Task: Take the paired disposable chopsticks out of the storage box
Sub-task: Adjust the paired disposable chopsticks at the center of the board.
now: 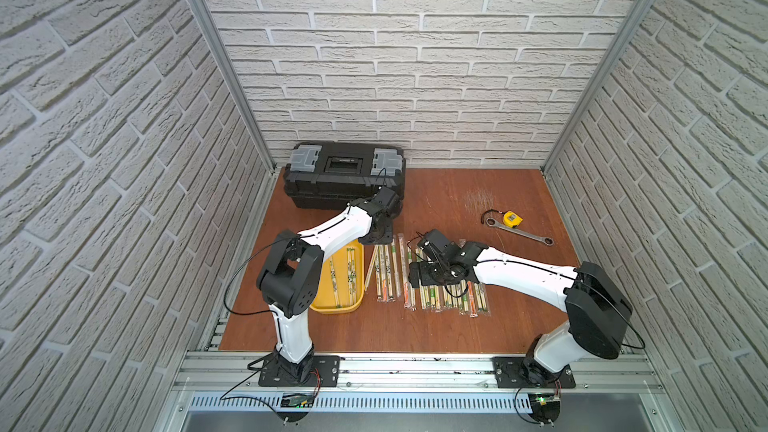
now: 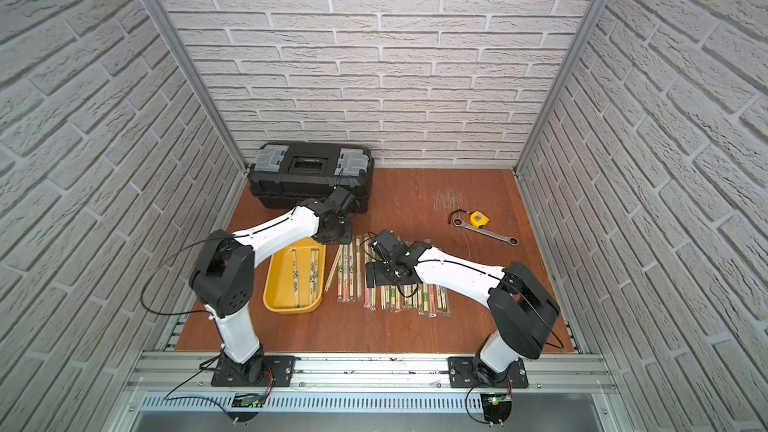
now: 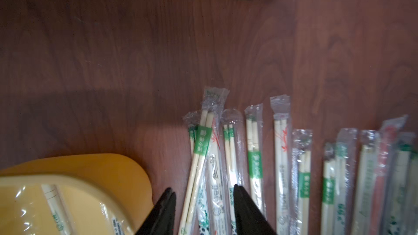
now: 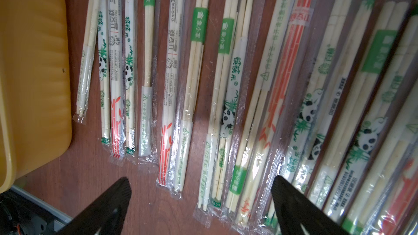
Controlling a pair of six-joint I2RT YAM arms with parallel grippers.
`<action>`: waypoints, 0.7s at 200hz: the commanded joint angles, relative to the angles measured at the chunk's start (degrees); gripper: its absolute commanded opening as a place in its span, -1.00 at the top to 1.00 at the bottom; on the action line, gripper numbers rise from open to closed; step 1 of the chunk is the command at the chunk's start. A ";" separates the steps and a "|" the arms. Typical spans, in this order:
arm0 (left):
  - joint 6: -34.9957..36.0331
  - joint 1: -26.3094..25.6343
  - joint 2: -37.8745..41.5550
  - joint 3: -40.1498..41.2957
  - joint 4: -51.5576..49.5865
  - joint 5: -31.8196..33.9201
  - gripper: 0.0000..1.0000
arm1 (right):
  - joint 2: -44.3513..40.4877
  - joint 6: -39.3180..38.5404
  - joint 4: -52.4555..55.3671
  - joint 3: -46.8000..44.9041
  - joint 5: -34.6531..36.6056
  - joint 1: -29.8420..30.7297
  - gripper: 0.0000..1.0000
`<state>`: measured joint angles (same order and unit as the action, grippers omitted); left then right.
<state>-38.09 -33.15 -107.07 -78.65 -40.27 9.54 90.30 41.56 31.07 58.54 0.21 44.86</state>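
Note:
The storage box, a shallow yellow tray, sits front left and holds a few sleeved chopstick pairs. Several more pairs of chopsticks lie in a row on the table to its right. My left gripper hangs over the far end of that row, just right of the box. Its jaws stand apart around a slanted pair and two others, gripping none. My right gripper is wide open low over the middle of the row, holding nothing.
A large black toolbox stands at the back left, close behind my left wrist. A yellow tape measure and a wrench lie at the back right. Brick-patterned walls close in three sides.

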 commanded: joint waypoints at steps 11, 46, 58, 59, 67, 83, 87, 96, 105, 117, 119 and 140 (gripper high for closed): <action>0.53 1.31 -2.06 -0.51 1.21 -0.50 0.26 | -2.67 -0.25 -0.13 -0.83 0.76 -0.46 -0.96; 1.01 2.45 -2.70 0.54 2.84 -1.32 0.31 | -2.59 -0.21 -0.22 -0.80 0.85 -0.49 -0.96; 1.18 2.51 -2.90 0.82 3.41 -1.50 0.31 | -2.50 -0.23 -0.22 -0.71 0.76 -0.47 -0.96; 1.18 2.45 -2.93 0.85 3.43 -1.48 0.31 | -2.50 -0.24 -0.22 -0.71 0.76 -0.48 -0.96; 1.29 2.53 -3.06 0.98 3.66 -1.67 0.31 | -2.41 -0.25 -0.31 -0.71 0.70 -0.56 -0.96; 1.37 2.47 -3.41 1.13 4.30 -2.33 0.31 | -2.24 -0.25 -0.31 -0.63 0.68 -0.49 -0.96; 1.36 2.41 -3.53 1.21 4.42 -2.48 0.31 | -2.19 -0.25 -0.31 -0.56 0.67 -0.51 -0.96; 1.46 2.43 -3.79 1.20 4.63 -2.73 0.30 | -2.15 -0.33 -0.31 -0.54 0.68 -0.48 -0.96; 1.55 2.47 -4.06 1.25 4.91 -3.07 0.29 | -2.06 -0.30 -0.31 -0.51 0.65 -0.52 -0.96; 1.59 2.39 -4.27 1.31 5.18 -3.38 0.28 | -1.97 -0.34 -0.37 -0.45 0.67 -0.52 -0.96; 1.56 2.39 -4.29 1.31 5.20 -3.47 0.28 | -1.95 -0.34 -0.32 -0.45 0.67 -0.55 -0.96; 1.64 2.30 -4.87 1.13 5.23 -3.59 0.28 | -1.88 -0.34 -0.40 -0.45 0.59 -0.50 -0.96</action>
<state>-37.06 -30.81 -110.74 -78.24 -35.90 6.79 89.67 41.56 31.09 58.43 0.23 44.71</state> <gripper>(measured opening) 0.360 0.981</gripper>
